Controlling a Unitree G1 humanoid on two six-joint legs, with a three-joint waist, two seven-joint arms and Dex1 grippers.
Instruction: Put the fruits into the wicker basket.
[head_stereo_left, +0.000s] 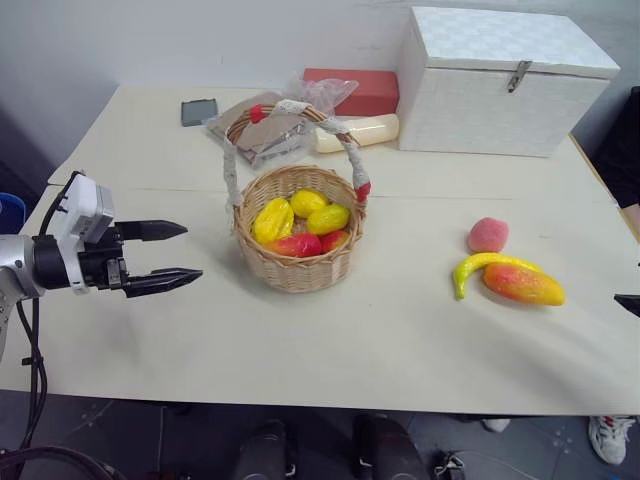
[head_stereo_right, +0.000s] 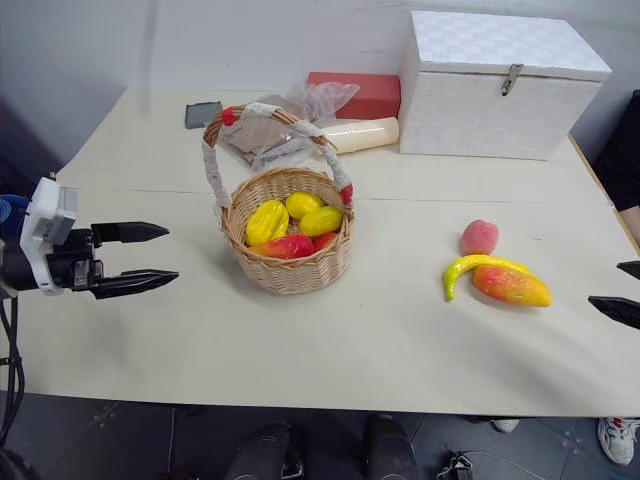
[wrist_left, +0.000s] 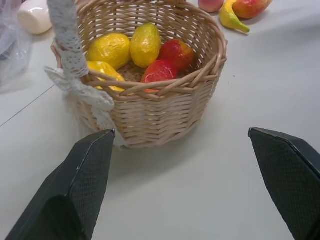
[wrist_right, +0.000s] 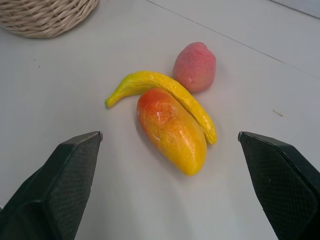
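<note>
The wicker basket (head_stereo_left: 300, 268) stands mid-table and holds small yellow fruits (head_stereo_left: 273, 220) and red ones (head_stereo_left: 297, 245). To its right on the table lie the fruits: a pink peach (head_stereo_left: 488, 235), a curved yellow banana (head_stereo_left: 478, 264) and an orange-yellow mango (head_stereo_left: 523, 284), with the banana touching the mango. My left gripper (head_stereo_left: 192, 251) hovers open left of the basket and points at it; the left wrist view has the basket (wrist_left: 150, 120) just ahead of the fingers. My right gripper (head_stereo_right: 606, 284) is open at the right edge and aims at the mango (wrist_right: 172, 130), with nothing between its fingers.
A large white box (head_stereo_left: 500, 85) with a clasp stands at the back right. Beside it lie a red box (head_stereo_left: 355, 90), a cream cylinder (head_stereo_left: 360, 132), a plastic bag (head_stereo_left: 270, 130) and a dark flat object (head_stereo_left: 199, 111). A person's shoe (head_stereo_left: 610, 437) shows beyond the table's front edge.
</note>
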